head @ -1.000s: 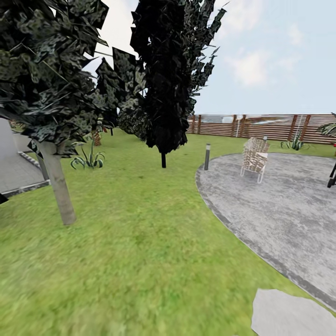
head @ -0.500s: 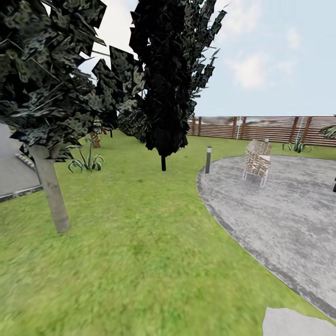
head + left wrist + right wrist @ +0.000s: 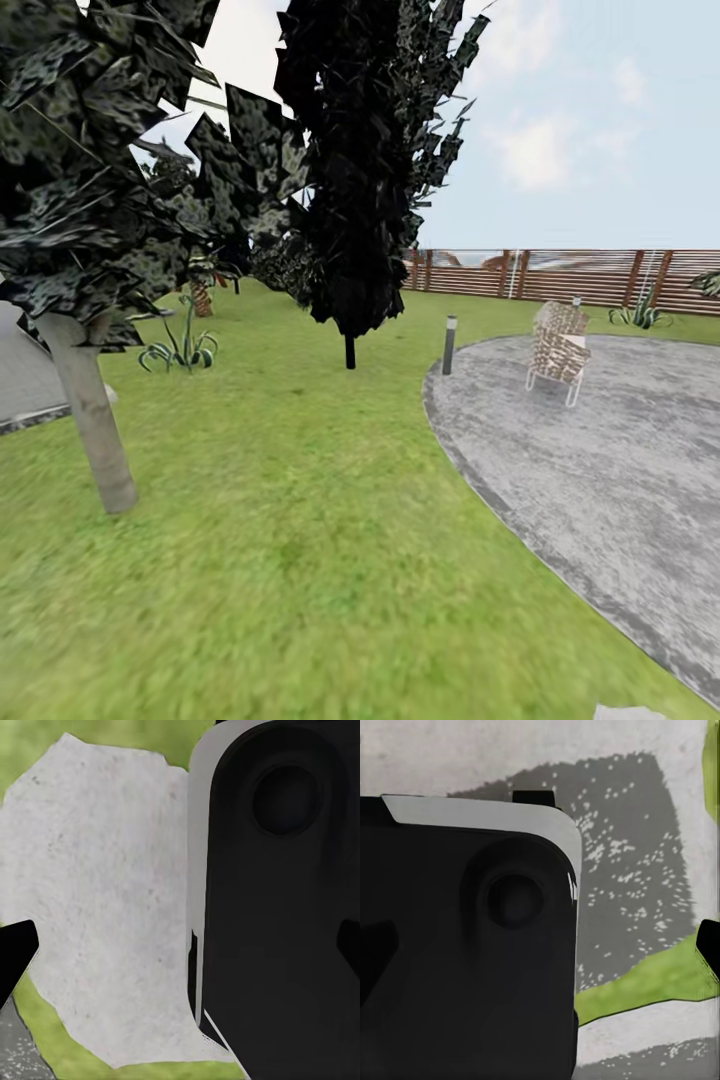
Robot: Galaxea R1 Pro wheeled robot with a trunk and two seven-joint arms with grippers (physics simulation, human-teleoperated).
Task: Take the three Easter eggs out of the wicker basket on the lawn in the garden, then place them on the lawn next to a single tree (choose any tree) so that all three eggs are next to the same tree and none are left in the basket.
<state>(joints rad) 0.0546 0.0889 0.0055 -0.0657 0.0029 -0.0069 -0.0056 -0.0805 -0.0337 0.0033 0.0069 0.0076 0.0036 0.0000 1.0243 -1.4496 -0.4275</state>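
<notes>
Eggs and wicker basket do not appear in the head view, so your step in hand reads as travel and search, not a pick. Lawn (image 3: pixel 300 540) runs wide and open ahead; the nearest candidate tree (image 3: pixel 90 430) stands at the left, bare grey-brown trunk rising into a dark leafy crown. Beyond it sit a spiky low plant (image 3: pixel 180 350) and a dark cypress-like tree (image 3: pixel 350 200), which also qualifies. To the right, a grey paved circle (image 3: pixel 600 470) curves along the grass edge, with a short bollard light (image 3: pixel 449 345) on its rim, a woven chair (image 3: pixel 558 350) on it, and a slatted fence (image 3: pixel 560 275) behind. Left gripper (image 3: pixel 180 945): dark fingertips show at either side of the wrist view, wide apart, nothing between them, pale stepping stone (image 3: pixel 97 907) and robot body below. Right gripper (image 3: pixel 540 945) looks the same, spread and empty. Suggest you pan until the basket appears, note this trunk as drop site, keep to grass, and give the trunk and bollard room.
</notes>
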